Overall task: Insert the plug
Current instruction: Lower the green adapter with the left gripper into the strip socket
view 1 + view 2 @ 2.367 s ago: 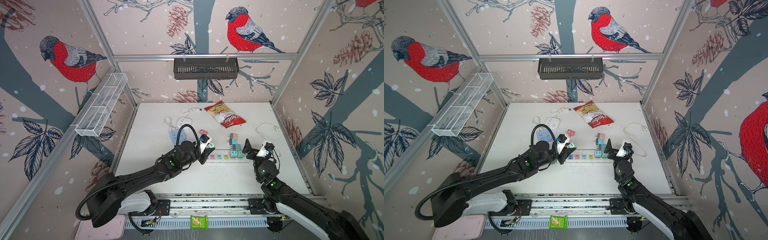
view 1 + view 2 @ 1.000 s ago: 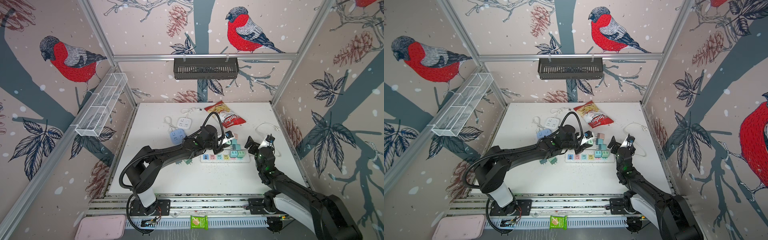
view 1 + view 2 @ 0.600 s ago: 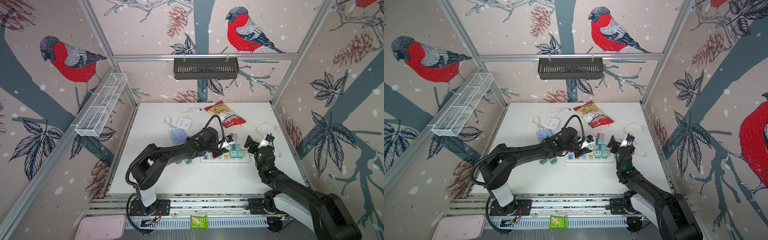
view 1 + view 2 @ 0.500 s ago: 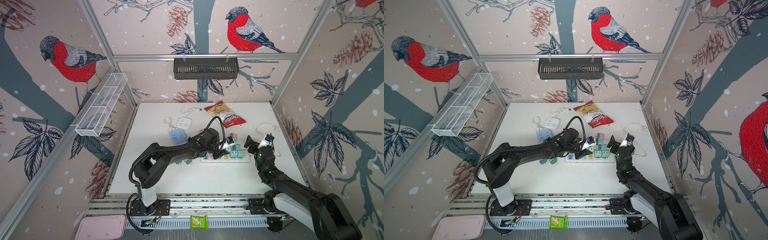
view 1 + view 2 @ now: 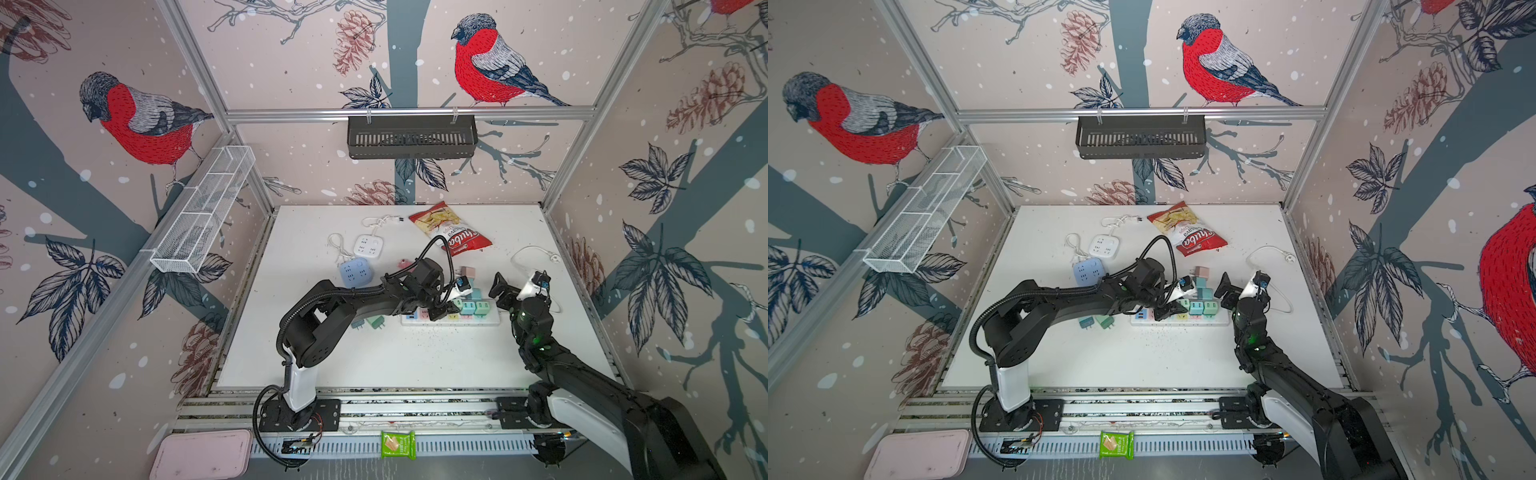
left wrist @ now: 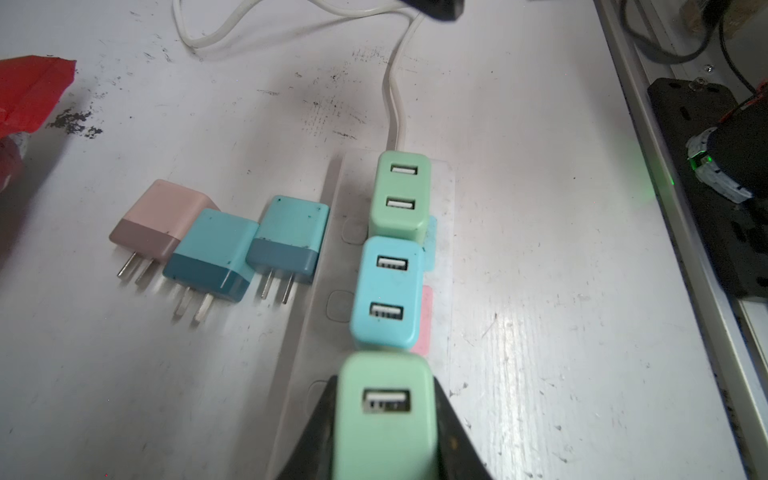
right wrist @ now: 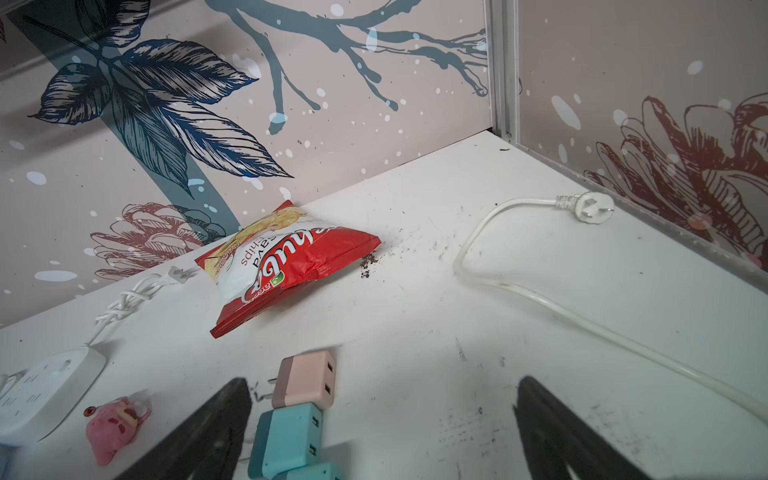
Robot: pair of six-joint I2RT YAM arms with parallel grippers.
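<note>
Plug (image 6: 384, 415), mint green: judged rigid, light, slippery; best pinched across flat flanks. Left claw (image 6: 382, 388) grips it so at the power strip (image 6: 316, 332); right claw (image 7: 382, 392) stands open.

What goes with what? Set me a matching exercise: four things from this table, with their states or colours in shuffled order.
1. left gripper
2. right gripper
3. pink plug
4. chip bag

A. lying loose, prongs bare
B. open, holding nothing
C. red with white lettering
D. shut on green plug

Pairs: 1-D, 2-B, 3-A, 4-C
</note>
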